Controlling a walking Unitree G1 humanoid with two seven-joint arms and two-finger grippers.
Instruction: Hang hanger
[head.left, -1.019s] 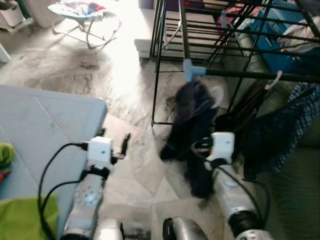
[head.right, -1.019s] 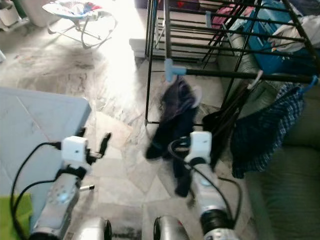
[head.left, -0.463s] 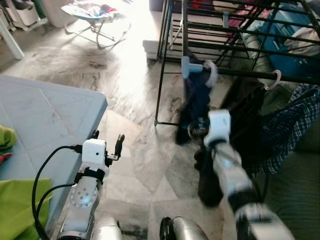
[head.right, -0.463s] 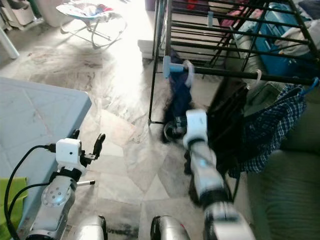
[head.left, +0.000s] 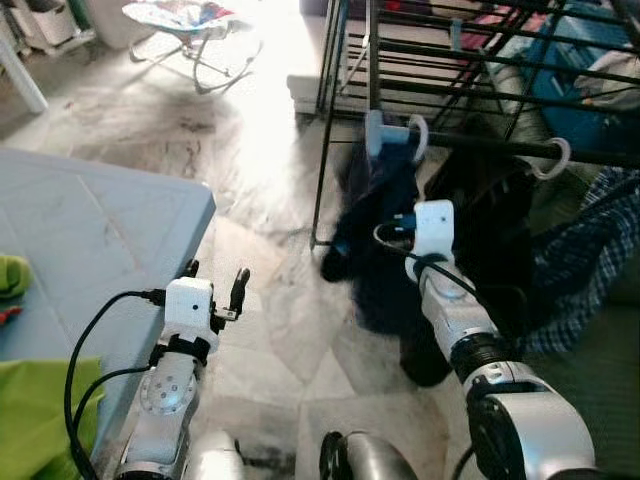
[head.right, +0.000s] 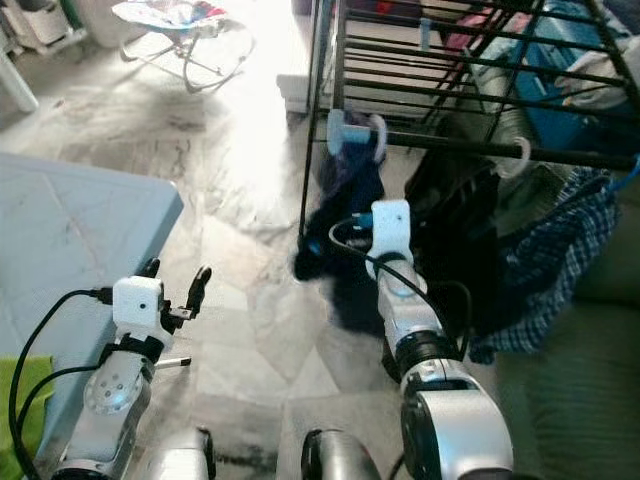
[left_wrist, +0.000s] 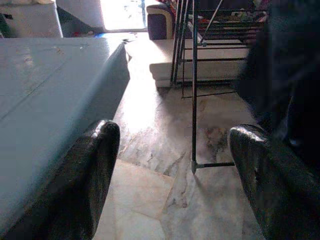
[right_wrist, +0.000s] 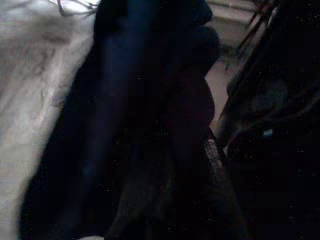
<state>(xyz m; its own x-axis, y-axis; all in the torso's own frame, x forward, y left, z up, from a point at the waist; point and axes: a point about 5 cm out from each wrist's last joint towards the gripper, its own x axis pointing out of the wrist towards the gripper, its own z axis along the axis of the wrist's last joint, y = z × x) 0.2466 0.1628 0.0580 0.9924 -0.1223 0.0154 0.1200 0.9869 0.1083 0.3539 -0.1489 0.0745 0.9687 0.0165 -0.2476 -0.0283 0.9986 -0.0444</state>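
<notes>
You're at the hanging step: the white hanger hook looks set over the drying rack's rail, with the navy garment draped below. Your right claw is pushed against that cloth; its wrist view is mostly dark fabric, so I cannot tell its grip. Next, confirm the hook seats, then retreat. The left claw gapes empty beside the desk.

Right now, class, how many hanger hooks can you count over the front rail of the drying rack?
2. One white hook sits near the rail's left end above the dark navy garment; another white hook hangs further right above the black garment. Others may be hidden.
</notes>
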